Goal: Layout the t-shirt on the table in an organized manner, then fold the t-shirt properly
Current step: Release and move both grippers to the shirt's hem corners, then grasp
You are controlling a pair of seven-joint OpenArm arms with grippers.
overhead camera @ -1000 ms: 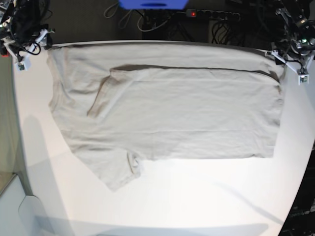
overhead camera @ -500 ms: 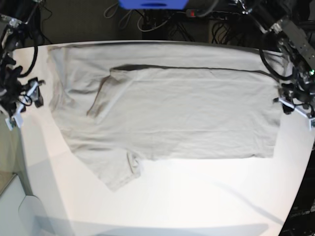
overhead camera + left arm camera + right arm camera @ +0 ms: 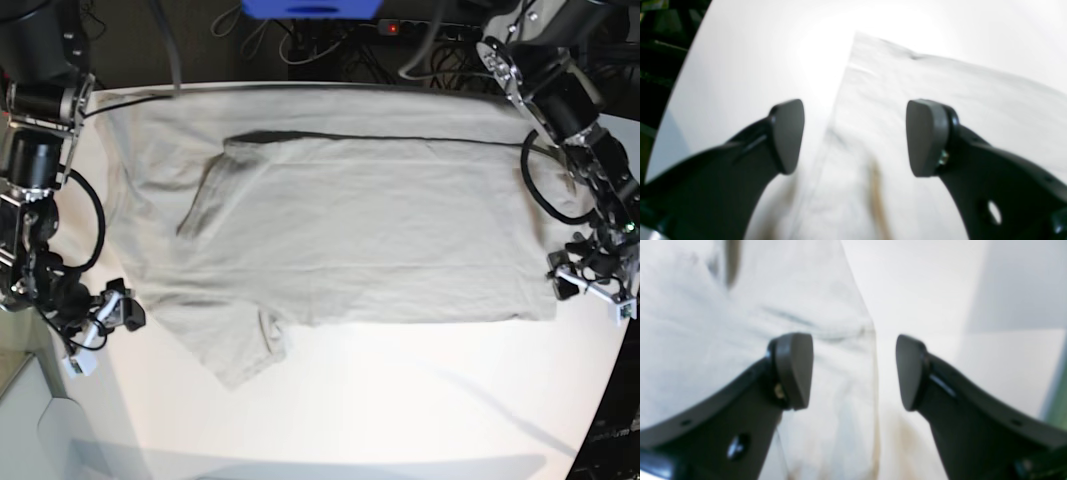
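The beige-grey t-shirt (image 3: 370,230) lies spread flat on the white table (image 3: 400,400), its far side folded over along a dark crease and one sleeve (image 3: 240,345) pointing to the near left. My left gripper (image 3: 590,293) is open and empty, raised at the shirt's near right corner. In the left wrist view the gripper (image 3: 855,136) straddles the shirt's (image 3: 973,100) side edge, with bare table (image 3: 740,66) on the left. My right gripper (image 3: 98,330) is open and empty beside the shirt's left edge near the sleeve. In the right wrist view the gripper (image 3: 855,370) straddles the cloth's (image 3: 706,323) edge.
A power strip (image 3: 430,30) with a red light, cables and a blue object (image 3: 310,8) lie behind the table's far edge. The table's curved edge runs close to the left gripper on the right. A pale grey surface (image 3: 30,420) sits at the lower left.
Both arms have moved from the shirt's far corners toward the near side, along its left and right edges. Both grippers stayed open and the shirt has not moved.
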